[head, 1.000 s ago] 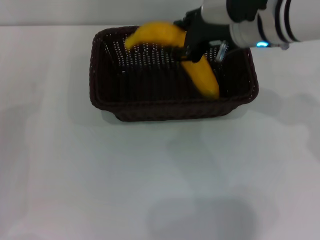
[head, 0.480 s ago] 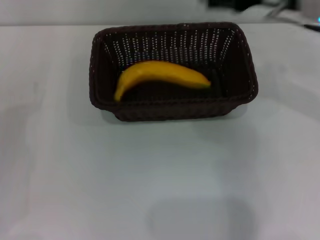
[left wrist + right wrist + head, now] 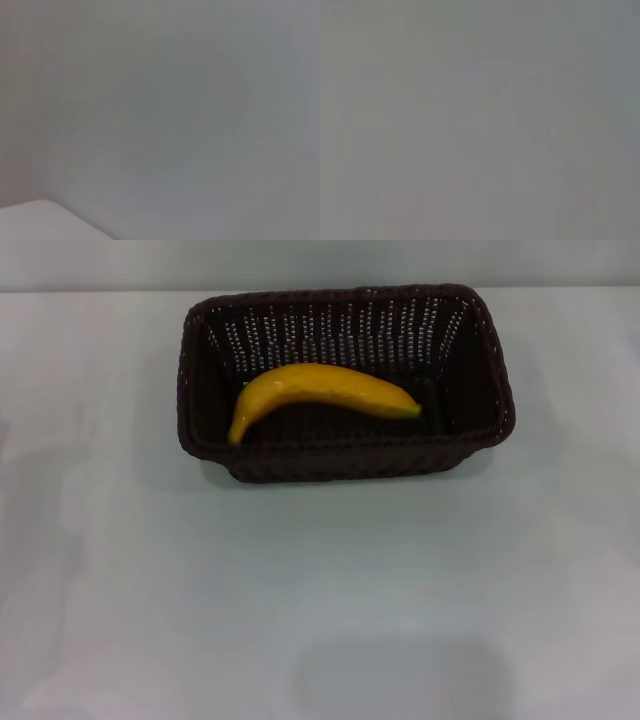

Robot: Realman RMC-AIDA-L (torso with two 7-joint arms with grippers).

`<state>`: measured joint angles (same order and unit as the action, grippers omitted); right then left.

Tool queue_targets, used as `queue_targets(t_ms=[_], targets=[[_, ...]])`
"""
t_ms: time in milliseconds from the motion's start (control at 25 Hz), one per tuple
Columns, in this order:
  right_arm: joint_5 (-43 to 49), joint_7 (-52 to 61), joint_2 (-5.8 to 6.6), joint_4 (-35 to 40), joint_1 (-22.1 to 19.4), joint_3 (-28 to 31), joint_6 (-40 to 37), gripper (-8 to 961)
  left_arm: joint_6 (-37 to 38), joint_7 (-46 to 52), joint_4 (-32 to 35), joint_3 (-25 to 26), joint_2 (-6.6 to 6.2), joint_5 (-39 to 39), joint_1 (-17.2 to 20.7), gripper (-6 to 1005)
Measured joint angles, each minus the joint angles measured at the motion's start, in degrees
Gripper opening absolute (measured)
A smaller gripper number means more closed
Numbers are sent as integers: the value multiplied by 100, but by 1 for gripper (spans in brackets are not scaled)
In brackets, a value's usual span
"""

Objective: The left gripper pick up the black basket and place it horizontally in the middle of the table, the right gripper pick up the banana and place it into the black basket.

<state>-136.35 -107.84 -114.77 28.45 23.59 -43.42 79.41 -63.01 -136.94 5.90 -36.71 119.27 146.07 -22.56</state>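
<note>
The black basket (image 3: 205, 430) stands lengthwise across the far middle of the white table (image 3: 320, 580) in the head view. The yellow banana (image 3: 320, 390) lies inside it on the basket's floor, curved, with its dark tip toward the right. Neither the left gripper nor the right gripper shows in any view. Both wrist views show a plain grey surface, the left one also a pale shape at its lower left.
The table's far edge runs just behind the basket. A faint shadow (image 3: 400, 680) lies on the tabletop near the front.
One second ago the right gripper held the banana over the basket. It let go and withdrew up and to the right, out of view. The banana now lies in the basket.
</note>
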Motion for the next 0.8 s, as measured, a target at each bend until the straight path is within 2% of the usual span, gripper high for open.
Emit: queue_targets(t_ms=[80, 200, 240, 280, 320, 480, 800], targets=[[40, -1079, -25, -642, -76, 476, 20, 815, -4, -146, 4, -3, 1, -13, 4, 894], [-90, -3429, -66, -1341, -210, 541, -302, 815, -15, -405, 17, -3, 0, -25, 12, 894], [-127, -3930, -68, -1539, -218, 537, -432, 815, -18, -502, 15, -3, 0, -27, 4, 894], [-127, -3930, -68, -1539, -218, 537, -432, 815, -18, -618, 10, -3, 0, -28, -12, 894], [-172, -4901, -65, -1860, -210, 528, -834, 815, -18, -782, 3, -3, 1, -32, -39, 894], [-139, -5179, -73, -2044, -178, 463, -1181, 815, -21, -1196, -12, -11, 15, -37, -127, 895], [-83, -4880, -110, -2187, -70, 263, -1098, 815, -20, -1353, -29, -33, 19, -105, -250, 895]])
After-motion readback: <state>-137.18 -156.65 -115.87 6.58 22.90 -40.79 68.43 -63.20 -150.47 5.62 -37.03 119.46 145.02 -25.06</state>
